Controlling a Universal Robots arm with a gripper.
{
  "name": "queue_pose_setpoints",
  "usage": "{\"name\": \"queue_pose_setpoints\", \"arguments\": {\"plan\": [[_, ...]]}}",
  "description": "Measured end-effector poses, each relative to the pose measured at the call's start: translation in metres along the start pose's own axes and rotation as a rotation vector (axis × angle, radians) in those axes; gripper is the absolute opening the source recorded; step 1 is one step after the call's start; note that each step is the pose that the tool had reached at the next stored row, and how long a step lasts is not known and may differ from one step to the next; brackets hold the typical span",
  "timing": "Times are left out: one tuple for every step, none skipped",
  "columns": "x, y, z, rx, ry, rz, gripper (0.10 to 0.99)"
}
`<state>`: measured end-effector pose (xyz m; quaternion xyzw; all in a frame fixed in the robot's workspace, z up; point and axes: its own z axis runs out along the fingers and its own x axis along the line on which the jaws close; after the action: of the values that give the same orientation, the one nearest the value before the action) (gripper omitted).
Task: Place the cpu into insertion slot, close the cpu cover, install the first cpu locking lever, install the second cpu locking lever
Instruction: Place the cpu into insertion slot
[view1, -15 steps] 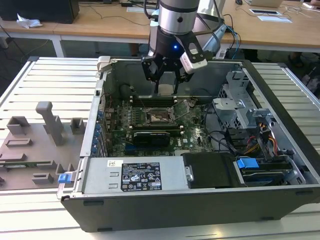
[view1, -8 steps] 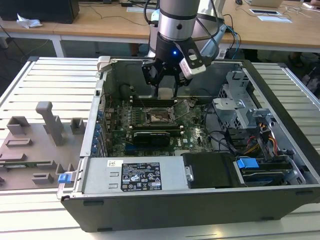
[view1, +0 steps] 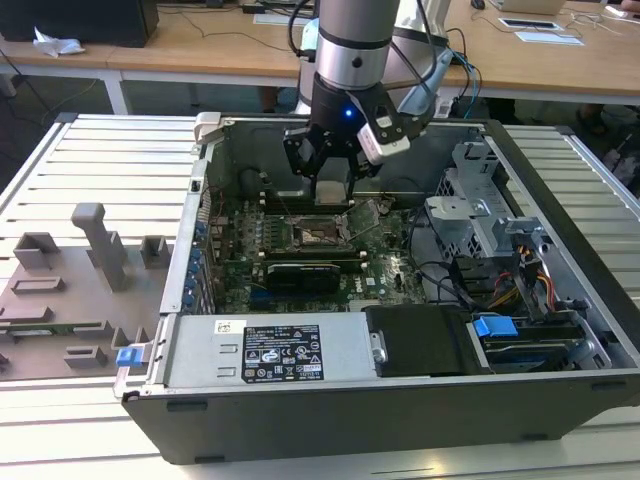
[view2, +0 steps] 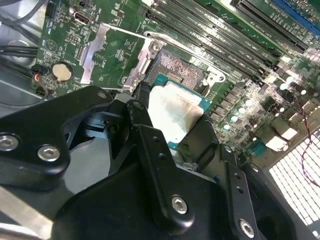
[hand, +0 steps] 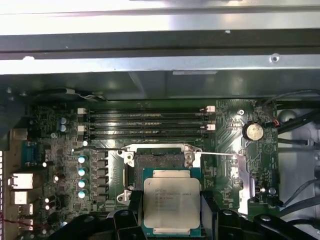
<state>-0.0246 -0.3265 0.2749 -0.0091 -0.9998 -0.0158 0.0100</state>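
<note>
Currently fingers (hand: 209, 207) clamp the cpu (hand: 171, 202) by two opposite edges, holding it flat close above the insertion slot (hand: 160, 159), not seated. cpu cover (view2: 141, 62) stands open beside the slot.

Robotics lab or workshop, open computer case (view1: 400, 415) on slatted metal table (view1: 110, 160), wooden desks (view1: 190, 55) behind

Exterior view: bright, even room light. White slatted metal tabletop (view1: 90, 150) nearly washed out, open black computer case (view1: 400, 420) shaded inside. Small blue lamp (view1: 348, 112) glows. Second wrist view: glare whitens flat square silver-topped chip (view2: 172, 112). First wrist view: grey metal case wall (hand: 160, 30) blown out, green circuit board (hand: 55, 130) dim.
</note>
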Motion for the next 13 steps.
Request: {"name": "queue_pose_setpoints", "arguments": {"plan": [[0.0,0.0002,0.0008,0.007,-0.0001,0.0,0.545],[0.0,0.0007,0.003,0.02,-0.0004,0.0,0.545],[0.0,0.0009,0.0047,0.024,-0.0004,0.0,0.545],[0.0,0.001,0.0063,0.024,-0.0003,0.0,0.545],[0.0006,0.0012,0.0107,0.024,-0.0004,0.0,0.545],[0.0015,0.0013,0.0137,0.024,-0.0004,0.0,0.545],[0.003,0.0015,0.0178,0.024,-0.0004,0.0,0.545],[0.0042,0.0016,0.021,0.024,-0.0004,0.0,0.545],[0.0053,0.0017,0.0248,0.024,-0.0004,0.0,0.545],[0.0061,0.0017,0.0278,0.024,-0.0004,0.0,0.545],[0.0067,0.0018,0.0306,0.024,-0.0004,0.0,0.545],[0.007,0.0018,0.0317,0.024,-0.0003,0.0,0.545],[0.0072,0.0018,0.033,0.024,-0.0004,0.0,0.545]]}}
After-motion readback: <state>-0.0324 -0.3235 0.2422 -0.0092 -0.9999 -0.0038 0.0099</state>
